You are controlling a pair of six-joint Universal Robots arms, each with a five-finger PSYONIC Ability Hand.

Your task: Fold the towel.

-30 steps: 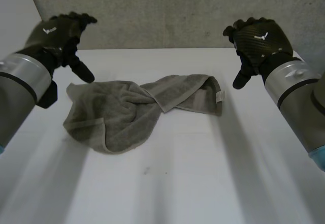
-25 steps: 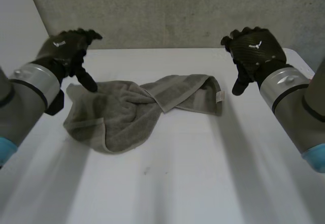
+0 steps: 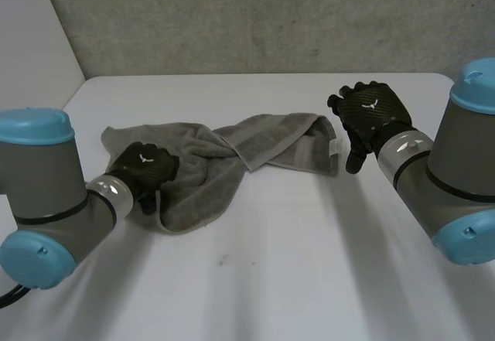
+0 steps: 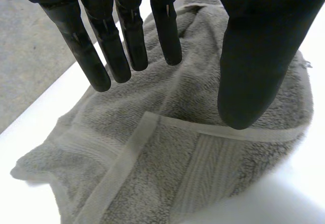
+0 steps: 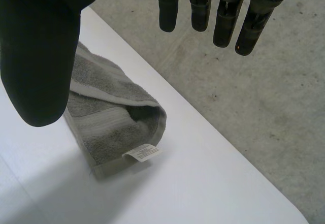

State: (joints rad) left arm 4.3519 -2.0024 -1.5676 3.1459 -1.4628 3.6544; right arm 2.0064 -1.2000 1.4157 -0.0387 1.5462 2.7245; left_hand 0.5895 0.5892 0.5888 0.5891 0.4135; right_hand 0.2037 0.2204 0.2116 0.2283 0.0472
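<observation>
A grey towel (image 3: 205, 163) lies crumpled and twisted across the white table (image 3: 309, 279), with a white label (image 3: 335, 147) at its right end. My left hand (image 3: 143, 165) is low over the towel's near-left part. In the left wrist view its fingers (image 4: 127, 36) are straight and apart from the thumb (image 4: 254, 66), just above a hemmed fold of the towel (image 4: 177, 153), holding nothing. My right hand (image 3: 367, 113) hovers just right of the towel's right end. Its fingers (image 5: 203, 5) and thumb (image 5: 40, 56) are spread beside the folded end (image 5: 111, 117) and the label (image 5: 143, 153).
A grey wall (image 3: 255, 16) stands behind the table's far edge, and a white wall (image 3: 31, 32) at the left. Beyond the far edge by the right hand lies grey floor (image 5: 264, 112). The near half of the table is bare.
Both arms have come down toward the table. The left hand moved from above the towel's far-left corner to its near-left part. The right hand sank closer to the right end.
</observation>
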